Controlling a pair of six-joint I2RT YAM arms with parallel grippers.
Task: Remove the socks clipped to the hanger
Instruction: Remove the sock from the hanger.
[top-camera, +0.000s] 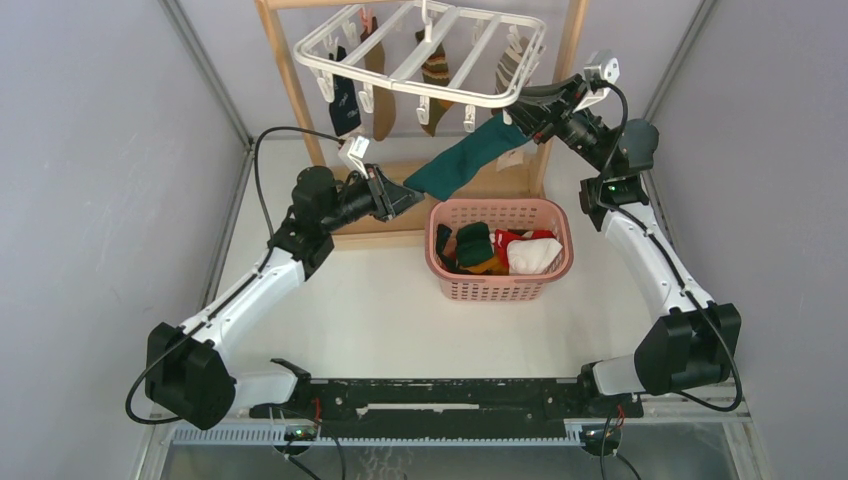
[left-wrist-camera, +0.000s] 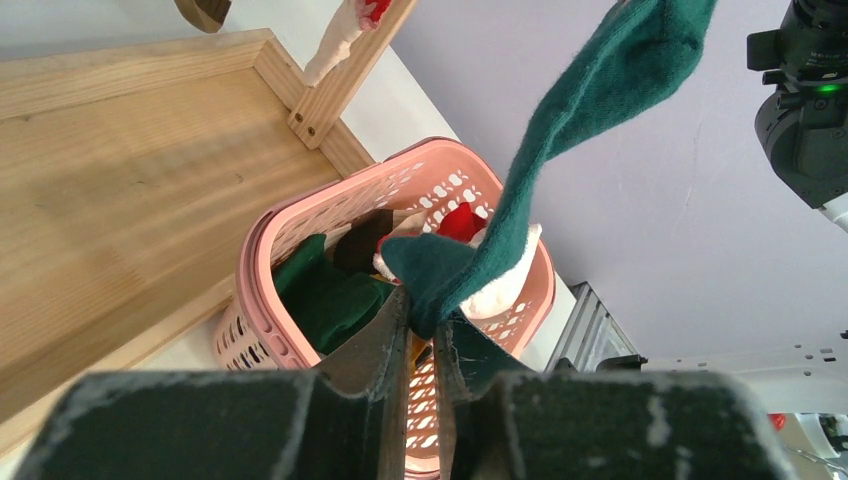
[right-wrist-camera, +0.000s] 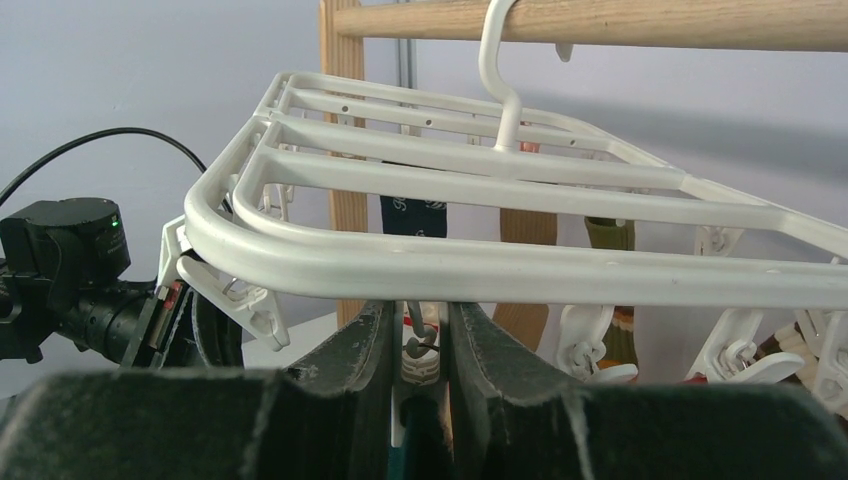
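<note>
A teal sock (top-camera: 465, 162) stretches taut from the white hanger's (top-camera: 400, 88) front right rim down toward the left. My left gripper (top-camera: 410, 195) is shut on its toe end, just above the pink basket. In the left wrist view the teal sock (left-wrist-camera: 590, 100) runs up and away from the gripper (left-wrist-camera: 425, 325). My right gripper (top-camera: 515, 115) is under the hanger rim (right-wrist-camera: 500, 265), and its jaws (right-wrist-camera: 420, 320) are pressed on the white clip (right-wrist-camera: 420, 348) that holds the sock's cuff. Navy (top-camera: 343, 100), tan (top-camera: 380, 95) and striped socks (top-camera: 435, 85) hang clipped behind.
A pink basket (top-camera: 500, 207) with several loose socks sits below the hanger on the table. The hanger hangs from a wooden frame stand (top-camera: 290, 80), whose flat base (left-wrist-camera: 120, 170) lies behind the basket (left-wrist-camera: 260, 290). Grey walls close in both sides.
</note>
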